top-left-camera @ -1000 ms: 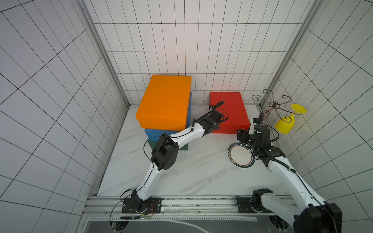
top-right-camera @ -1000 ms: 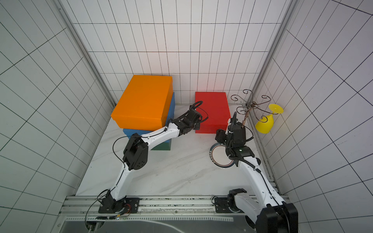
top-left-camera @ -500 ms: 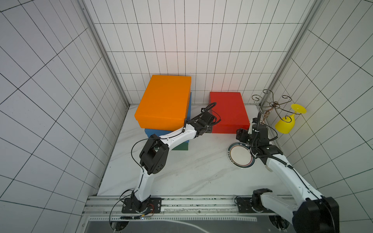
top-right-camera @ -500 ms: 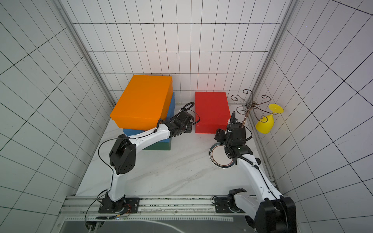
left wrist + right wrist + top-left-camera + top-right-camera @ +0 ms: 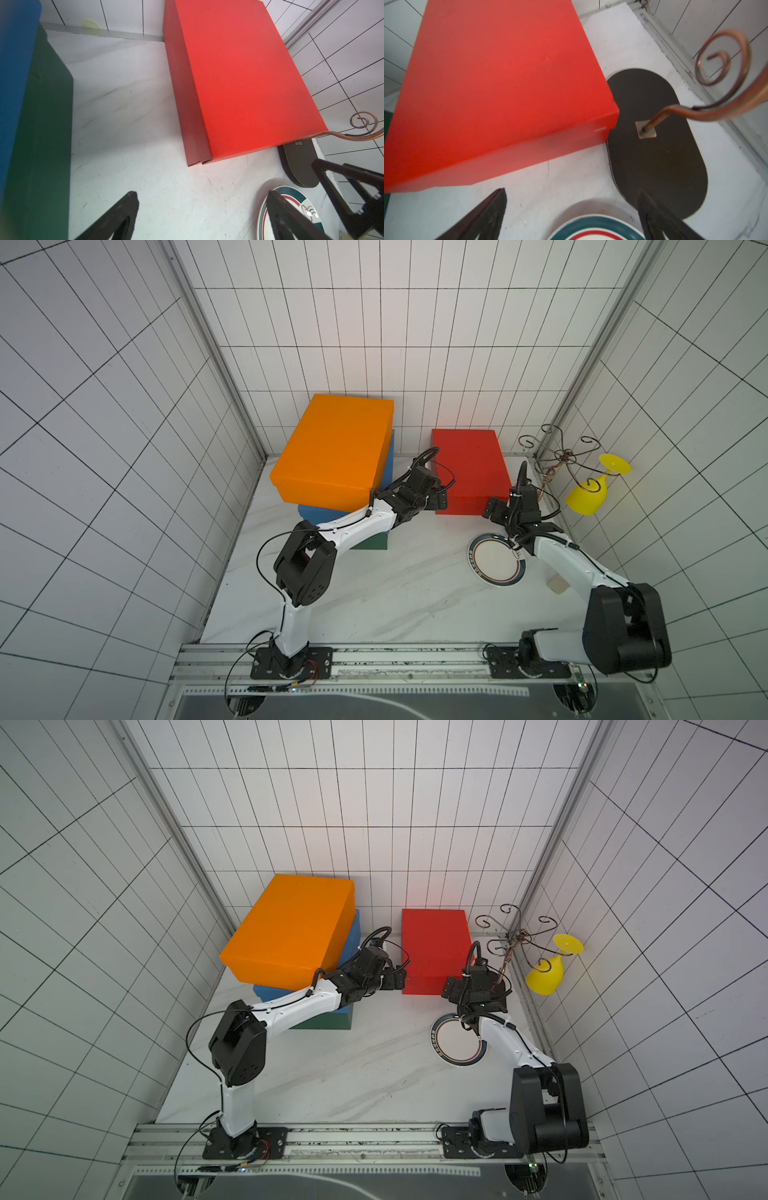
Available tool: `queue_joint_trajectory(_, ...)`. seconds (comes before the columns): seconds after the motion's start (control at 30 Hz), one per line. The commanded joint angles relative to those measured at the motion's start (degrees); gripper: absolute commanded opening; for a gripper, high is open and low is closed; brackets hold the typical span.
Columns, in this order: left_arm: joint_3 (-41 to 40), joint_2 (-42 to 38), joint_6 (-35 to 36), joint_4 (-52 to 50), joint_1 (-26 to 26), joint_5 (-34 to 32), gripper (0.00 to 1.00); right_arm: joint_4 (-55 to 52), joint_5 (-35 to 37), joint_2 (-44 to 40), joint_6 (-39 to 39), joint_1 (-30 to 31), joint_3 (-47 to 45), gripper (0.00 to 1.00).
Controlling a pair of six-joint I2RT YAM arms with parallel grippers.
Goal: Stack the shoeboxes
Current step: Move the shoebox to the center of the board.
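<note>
**Grippers.** The left gripper (image 5: 201, 214) has its two dark fingers (image 5: 124, 214) spread wide, with only bare table between them. It grips nothing. The right gripper (image 5: 571, 214) is likewise spread wide and empty. Its fingers (image 5: 488, 212) flank the far rim of the plate (image 5: 591, 226). In a top view the left gripper (image 5: 436, 499) sits by the near left corner of the red box (image 5: 469, 464). The right gripper (image 5: 494, 508) sits by that box's near right corner.

**Surface and enclosure.** The work surface is a white marbled table (image 5: 395, 593). White tiled walls (image 5: 374, 323) enclose it on three sides, and the arms are mounted on a metal rail (image 5: 415, 659) along the front edge.

**Surrounding items.**
- The plate lies flat in front of the red box, partly under the right arm.
- A curled wire stand (image 5: 557, 456) occupies the far right corner. Its dark oval base (image 5: 654, 145) lies against the red box's near right corner.
- A yellow glass (image 5: 588, 497) hangs from one stand arm.
- A small pale block (image 5: 558, 585) rests near the right wall.

**Shoeboxes.**
- The orange box (image 5: 336, 452) tops a stack at the far left, on the blue box (image 5: 388, 456), which is on the green box (image 5: 370, 542).
- The orange box is skewed slightly relative to the blue one.
- The red box stands alone on the table, apart from the stack.
- All long axes run roughly front to back.
</note>
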Motion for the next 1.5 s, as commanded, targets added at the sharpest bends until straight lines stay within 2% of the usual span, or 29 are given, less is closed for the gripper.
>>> queue_joint_trajectory(0.0, 1.43, 2.46, -0.86, 1.83, 0.28, 1.87, 0.97, 5.26, -2.58, 1.48, -2.45, -0.47, 6.90, 0.99)
queue_joint_trajectory(0.1, 2.59, 3.75, -1.12, 1.97, 0.62, 2.92, 0.98, 7.13, -3.55, 2.21, -3.22, -0.50, 7.40, 0.99)
queue_joint_trajectory(0.5, 6.20, 7.22, -1.48, 3.41, 1.62, 5.32, 0.98, 8.89, 0.35, 8.09, -3.71, -3.97, 11.51, 0.99)
queue_joint_trajectory(0.8, 8.84, 10.77, -2.68, 4.65, 2.58, 8.27, 0.98, 12.12, -4.05, 12.23, -2.75, -5.82, 11.58, 0.98)
queue_joint_trajectory(1.0, 10.28, 12.60, -3.21, 5.52, 3.20, 9.74, 0.98, 17.14, -12.77, 13.59, -0.56, -5.83, 8.58, 0.94)
queue_joint_trajectory(1.17, 9.78, 12.19, -4.02, 6.04, 4.23, 10.02, 0.98, 18.96, -17.42, 14.05, 2.59, -4.17, 6.07, 0.89)
queue_joint_trajectory(1.37, 9.94, 11.63, -4.07, 6.22, 5.83, 9.70, 0.98, 18.20, -16.57, 13.19, 2.97, 0.37, 4.07, 0.88)
queue_joint_trajectory(1.47, 9.99, 11.65, -4.15, 6.05, 6.47, 9.51, 0.98, 15.70, -14.75, 13.58, 3.19, 0.64, 5.41, 0.91)
